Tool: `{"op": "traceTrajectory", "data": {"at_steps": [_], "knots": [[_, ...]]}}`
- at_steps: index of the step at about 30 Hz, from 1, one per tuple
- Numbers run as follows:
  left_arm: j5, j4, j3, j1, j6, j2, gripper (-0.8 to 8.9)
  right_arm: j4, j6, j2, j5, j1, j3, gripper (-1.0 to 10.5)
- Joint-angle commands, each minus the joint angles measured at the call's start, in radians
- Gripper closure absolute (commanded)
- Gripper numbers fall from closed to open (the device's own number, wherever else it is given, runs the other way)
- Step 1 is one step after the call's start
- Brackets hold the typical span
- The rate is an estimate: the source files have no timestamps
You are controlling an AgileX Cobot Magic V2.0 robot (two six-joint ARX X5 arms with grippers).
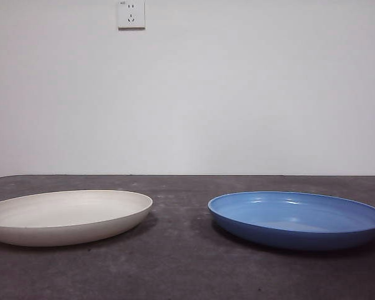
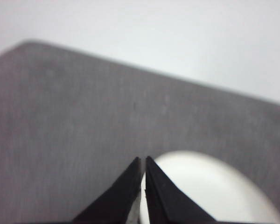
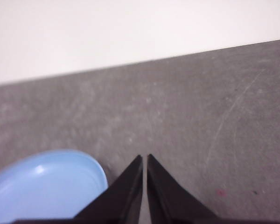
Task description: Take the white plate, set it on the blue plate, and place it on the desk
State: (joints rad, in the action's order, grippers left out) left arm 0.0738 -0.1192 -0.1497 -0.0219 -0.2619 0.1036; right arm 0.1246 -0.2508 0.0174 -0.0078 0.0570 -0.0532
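Two plates rest apart on the desk (image 1: pixel 187 262), the white plate (image 1: pixel 65 215) left, the blue plate (image 1: pixel 297 219) right, while the left gripper (image 2: pixel 143 161) and right gripper (image 3: pixel 144 158) hover closed, holding nothing.

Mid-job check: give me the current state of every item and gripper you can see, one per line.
white plate: upright on the desk, empty, apart from the blue plate, not gripped.
blue plate: upright on the desk, empty, nothing stacked on it.
desk: bears both plates side by side.
left gripper: shut, holding nothing, above the white plate's edge.
right gripper: shut, holding nothing, beside the blue plate.
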Motion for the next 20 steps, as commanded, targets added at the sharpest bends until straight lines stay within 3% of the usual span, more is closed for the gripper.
{"op": "traceTrajectory", "data": {"at_steps": [1, 8, 15, 20], "knots": [[-0.008, 0.044, -0.106, -0.002, -0.016, 0.082, 7.98, -0.014, -0.107, 0.032, 0.001, 0.000, -0.072, 9.4], [0.021, 0.011, -0.380, -0.005, -0.009, 0.315, 7.98, 0.084, -0.142, 0.193, -0.060, 0.000, -0.293, 9.4], [0.183, -0.129, -0.602, -0.031, -0.011, 0.455, 7.98, 0.320, -0.114, 0.399, -0.269, 0.000, -0.543, 9.4], [0.223, -0.245, -0.680, -0.076, 0.027, 0.483, 7.98, 0.386, -0.074, 0.505, -0.373, 0.014, -0.659, 9.4]]}}
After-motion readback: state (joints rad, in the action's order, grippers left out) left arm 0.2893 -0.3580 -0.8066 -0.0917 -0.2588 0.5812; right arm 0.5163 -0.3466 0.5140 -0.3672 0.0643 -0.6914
